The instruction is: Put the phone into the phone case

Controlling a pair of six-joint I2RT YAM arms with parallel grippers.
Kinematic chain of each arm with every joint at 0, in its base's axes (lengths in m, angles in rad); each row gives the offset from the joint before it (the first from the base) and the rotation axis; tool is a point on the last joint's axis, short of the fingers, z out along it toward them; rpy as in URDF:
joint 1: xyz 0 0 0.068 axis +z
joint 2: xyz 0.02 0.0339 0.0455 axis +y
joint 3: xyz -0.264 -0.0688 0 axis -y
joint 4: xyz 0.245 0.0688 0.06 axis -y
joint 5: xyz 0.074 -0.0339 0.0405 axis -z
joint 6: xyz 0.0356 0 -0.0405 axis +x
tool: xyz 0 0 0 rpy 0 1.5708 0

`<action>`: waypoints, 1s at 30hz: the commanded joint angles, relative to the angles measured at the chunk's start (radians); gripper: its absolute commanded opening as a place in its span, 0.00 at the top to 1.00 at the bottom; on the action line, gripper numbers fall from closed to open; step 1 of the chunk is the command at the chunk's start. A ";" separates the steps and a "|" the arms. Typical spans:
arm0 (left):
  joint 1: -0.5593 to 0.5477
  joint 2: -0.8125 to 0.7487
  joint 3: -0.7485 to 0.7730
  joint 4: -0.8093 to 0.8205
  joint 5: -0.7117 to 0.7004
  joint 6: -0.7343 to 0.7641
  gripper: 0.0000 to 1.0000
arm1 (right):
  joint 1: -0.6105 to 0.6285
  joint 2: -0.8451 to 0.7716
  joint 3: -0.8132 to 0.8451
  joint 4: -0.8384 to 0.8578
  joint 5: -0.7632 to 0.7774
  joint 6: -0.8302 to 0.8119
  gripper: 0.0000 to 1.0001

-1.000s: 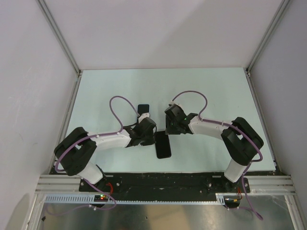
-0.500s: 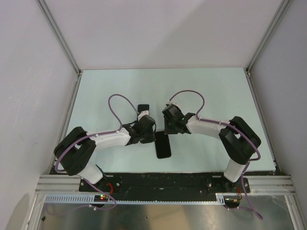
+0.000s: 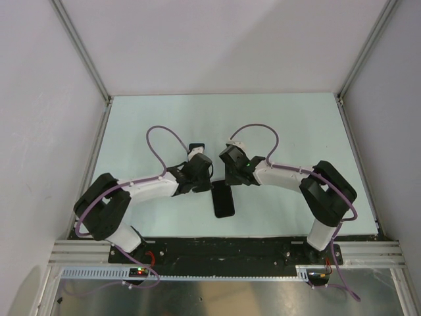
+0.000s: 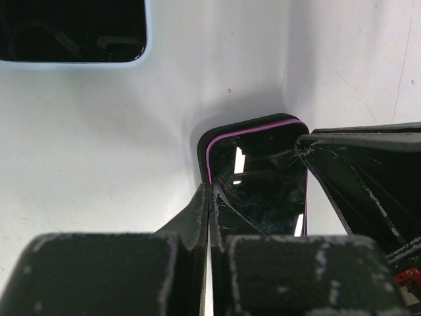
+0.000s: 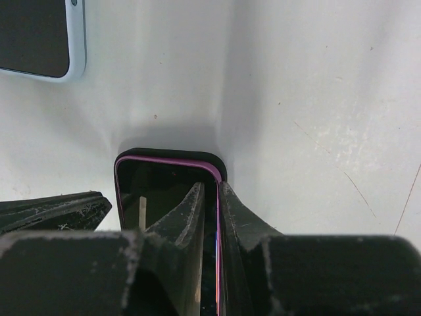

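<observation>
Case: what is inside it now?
Inside the case, only a dark glossy surface with reflections shows. That is the phone's screen. The left gripper and the right gripper pinch the case's side walls and cover the near part.

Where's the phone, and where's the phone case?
phone [image 5: 33,36]: right wrist view, on its dark flat face.
phone case [image 4: 263,157]: left wrist view, on its black rim.
</observation>
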State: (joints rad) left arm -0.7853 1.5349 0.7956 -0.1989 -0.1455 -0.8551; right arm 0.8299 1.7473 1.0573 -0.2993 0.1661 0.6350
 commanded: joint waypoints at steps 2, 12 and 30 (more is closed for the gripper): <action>0.012 0.013 0.045 0.005 0.000 0.027 1.00 | 0.042 0.054 -0.021 -0.034 -0.018 0.015 0.85; 0.016 0.026 0.054 0.007 0.000 0.028 1.00 | 0.078 0.094 -0.070 -0.018 -0.026 0.033 0.86; 0.025 0.037 0.053 0.006 0.002 0.028 1.00 | 0.115 0.167 -0.125 0.004 -0.035 0.068 0.87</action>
State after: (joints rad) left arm -0.7704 1.5692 0.8104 -0.2001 -0.1452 -0.8536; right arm 0.8890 1.7626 1.0195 -0.2485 0.2886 0.6552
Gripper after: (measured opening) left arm 0.003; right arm 0.136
